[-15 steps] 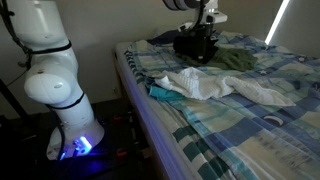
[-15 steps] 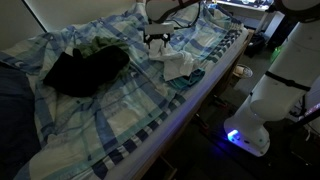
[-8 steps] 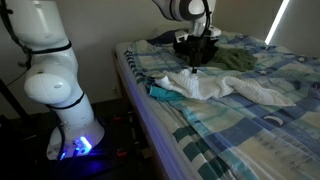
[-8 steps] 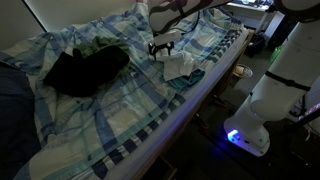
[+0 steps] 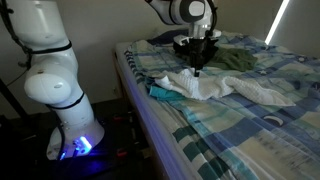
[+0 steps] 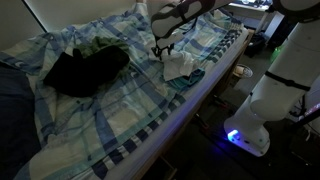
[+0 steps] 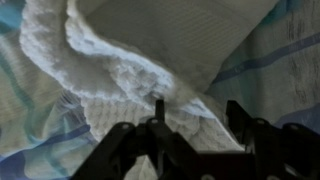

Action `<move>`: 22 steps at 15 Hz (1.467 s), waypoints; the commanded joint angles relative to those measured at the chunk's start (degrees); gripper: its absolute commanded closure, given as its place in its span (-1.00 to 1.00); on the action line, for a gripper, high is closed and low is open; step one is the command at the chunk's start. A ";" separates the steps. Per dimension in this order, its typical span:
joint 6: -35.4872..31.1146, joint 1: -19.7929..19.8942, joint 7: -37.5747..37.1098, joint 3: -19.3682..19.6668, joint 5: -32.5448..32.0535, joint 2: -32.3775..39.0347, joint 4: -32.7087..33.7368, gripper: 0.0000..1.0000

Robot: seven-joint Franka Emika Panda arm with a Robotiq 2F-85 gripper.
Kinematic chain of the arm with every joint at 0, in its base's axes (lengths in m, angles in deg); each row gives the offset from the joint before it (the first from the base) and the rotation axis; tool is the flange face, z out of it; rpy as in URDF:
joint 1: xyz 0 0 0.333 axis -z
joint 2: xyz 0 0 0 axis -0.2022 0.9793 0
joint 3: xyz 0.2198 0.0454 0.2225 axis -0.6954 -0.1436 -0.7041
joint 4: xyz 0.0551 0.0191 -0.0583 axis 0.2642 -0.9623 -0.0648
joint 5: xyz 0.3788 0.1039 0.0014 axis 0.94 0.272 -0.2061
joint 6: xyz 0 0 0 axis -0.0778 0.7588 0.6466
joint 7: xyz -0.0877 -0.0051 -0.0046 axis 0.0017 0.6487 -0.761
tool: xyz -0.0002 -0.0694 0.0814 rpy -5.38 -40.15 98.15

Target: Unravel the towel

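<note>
A white towel (image 5: 225, 87) lies crumpled and twisted on the blue plaid bedspread (image 5: 240, 130) near the bed's edge; it also shows in an exterior view (image 6: 180, 66). My gripper (image 5: 198, 66) hangs just above the towel's near end, fingers pointing down; it also shows in an exterior view (image 6: 161, 47). In the wrist view the open gripper (image 7: 197, 112) has its two fingers spread over the towel's white waffle folds (image 7: 120, 70), with a fold between them.
A teal cloth (image 5: 161, 92) peeks out beside the towel at the bed's edge. Dark clothes (image 6: 85, 68) and a green garment (image 5: 235, 60) lie further on the bed. The robot's white base (image 5: 66, 141) stands beside the bed.
The gripper has come down toward the towel and now hangs just over it, still open.
</note>
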 commanded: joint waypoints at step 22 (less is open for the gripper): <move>-5.63 12.65 -12.01 9.35 5.09 -10.34 8.82 0.98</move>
